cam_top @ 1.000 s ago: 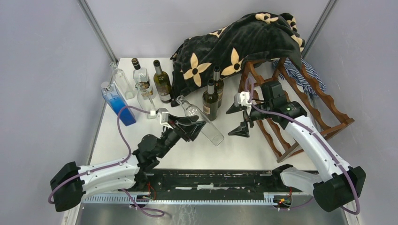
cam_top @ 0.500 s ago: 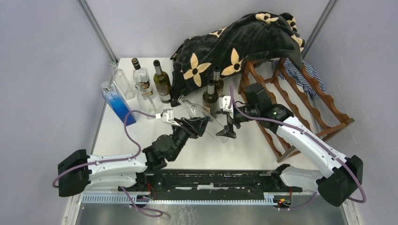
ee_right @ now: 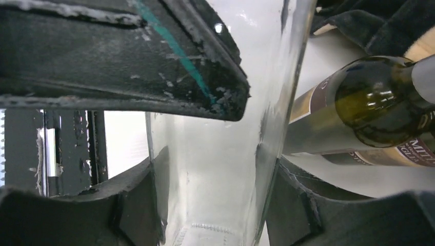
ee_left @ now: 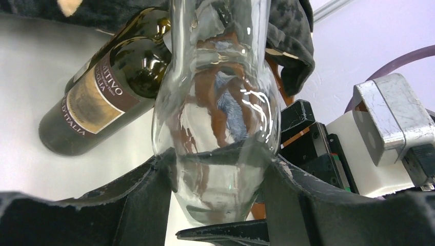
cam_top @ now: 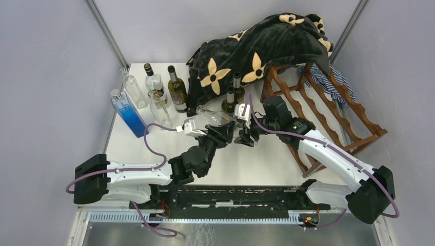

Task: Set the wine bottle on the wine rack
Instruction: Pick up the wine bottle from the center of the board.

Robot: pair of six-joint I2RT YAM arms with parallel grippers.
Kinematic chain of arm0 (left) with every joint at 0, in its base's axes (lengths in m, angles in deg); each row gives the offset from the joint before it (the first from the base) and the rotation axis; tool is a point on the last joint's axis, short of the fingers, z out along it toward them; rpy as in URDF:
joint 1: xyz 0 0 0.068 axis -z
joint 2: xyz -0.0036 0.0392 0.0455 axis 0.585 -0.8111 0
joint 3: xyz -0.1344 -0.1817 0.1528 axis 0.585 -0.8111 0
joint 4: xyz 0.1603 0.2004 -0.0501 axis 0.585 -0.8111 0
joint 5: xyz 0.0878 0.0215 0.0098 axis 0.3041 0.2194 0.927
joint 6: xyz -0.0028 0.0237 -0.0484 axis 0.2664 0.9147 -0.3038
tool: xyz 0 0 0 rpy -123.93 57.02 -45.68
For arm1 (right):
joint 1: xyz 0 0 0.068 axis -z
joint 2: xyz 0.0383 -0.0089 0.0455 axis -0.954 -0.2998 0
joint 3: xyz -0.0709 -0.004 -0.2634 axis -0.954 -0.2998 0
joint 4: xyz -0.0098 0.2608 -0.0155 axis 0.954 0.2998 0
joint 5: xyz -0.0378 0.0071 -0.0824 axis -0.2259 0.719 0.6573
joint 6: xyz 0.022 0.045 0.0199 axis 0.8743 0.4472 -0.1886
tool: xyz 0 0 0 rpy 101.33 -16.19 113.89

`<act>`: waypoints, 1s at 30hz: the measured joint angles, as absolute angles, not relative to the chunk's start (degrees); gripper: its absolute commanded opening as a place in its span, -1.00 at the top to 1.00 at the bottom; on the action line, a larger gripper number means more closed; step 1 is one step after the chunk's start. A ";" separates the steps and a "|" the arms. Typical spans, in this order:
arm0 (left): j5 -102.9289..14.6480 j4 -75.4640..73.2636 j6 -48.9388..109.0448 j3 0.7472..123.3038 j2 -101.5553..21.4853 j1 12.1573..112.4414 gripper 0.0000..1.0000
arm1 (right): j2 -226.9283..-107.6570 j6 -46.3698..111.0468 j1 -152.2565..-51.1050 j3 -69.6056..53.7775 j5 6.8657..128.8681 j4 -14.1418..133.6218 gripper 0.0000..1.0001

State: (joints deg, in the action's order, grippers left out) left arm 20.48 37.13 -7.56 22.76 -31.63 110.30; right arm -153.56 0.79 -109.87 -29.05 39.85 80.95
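Left pincer point(cam_top: 221, 134) and right pincer point(cam_top: 242, 137) are both clenched on the clear wine bottle point(cam_top: 214, 118), and they are met nose to nose over the middle of the worktop point(cam_top: 256, 163). In the left wrist view the glass body is pressed on both sides by the left arm's black fingers point(ee_left: 143, 200). In the right wrist view it is likewise flanked and touched by the right arm's fingers point(ee_right: 133, 205), with a finger of the other pincer seen just above.

The bottle is held tilted, with its neck pointed to the far left. Its base is clear of the worktop. It is held just in front of two dark green bottles point(cam_top: 229, 105) and apart from the wine rack point(cam_top: 356, 105), which stands at the right rear.

The rack's far end is draped with a black flowered blanket point(cam_top: 256, 46), and a striped cloth point(cam_top: 336, 84) is hung beside it. A blue bottle point(cam_top: 128, 114) and several other bottles are grouped at the left rear.
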 measured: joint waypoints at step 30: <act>-13.75 -27.30 9.21 44.51 -1.91 110.17 -1.00 | -147.62 -39.23 -100.54 -32.28 34.38 104.40 0.97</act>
